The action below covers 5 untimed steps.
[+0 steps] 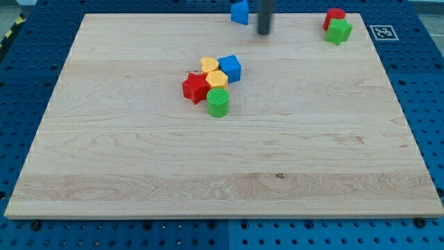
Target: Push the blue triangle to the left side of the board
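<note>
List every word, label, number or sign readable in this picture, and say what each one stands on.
No readable words, brands or numbers anywhere.
The only sign: a black-and-white square marker on the blue perforated base, at the view's top right, beside the wooden board. It is a coded pattern, not text.
The blocks carry no markings.

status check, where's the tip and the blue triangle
My tip at the view's top, just right of the blue triangle, small gap. Triangle at the board's top edge. Nothing on its left along the top edge; cluster sits lower, mid-board.

Two blue blocks (240,12) (230,68), two red (195,87) (334,17), two green (218,102) (340,30), two yellow (209,64) (216,79).
</note>
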### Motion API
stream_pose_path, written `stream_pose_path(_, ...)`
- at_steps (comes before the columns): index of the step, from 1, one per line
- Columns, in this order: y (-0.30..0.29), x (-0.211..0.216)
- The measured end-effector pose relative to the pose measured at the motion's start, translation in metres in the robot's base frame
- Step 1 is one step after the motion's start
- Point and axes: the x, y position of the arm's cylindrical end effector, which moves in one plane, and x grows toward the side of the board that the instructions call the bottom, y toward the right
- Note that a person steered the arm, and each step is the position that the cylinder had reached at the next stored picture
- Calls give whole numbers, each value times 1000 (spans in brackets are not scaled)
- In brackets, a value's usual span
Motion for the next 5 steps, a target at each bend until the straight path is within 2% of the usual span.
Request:
stream_pose_path(1,25,26)
stream_pose_path(2,35,12)
stream_pose_path(3,54,-50)
stream_pose_path(4,51,-73)
stream_pose_path(5,-11,-71)
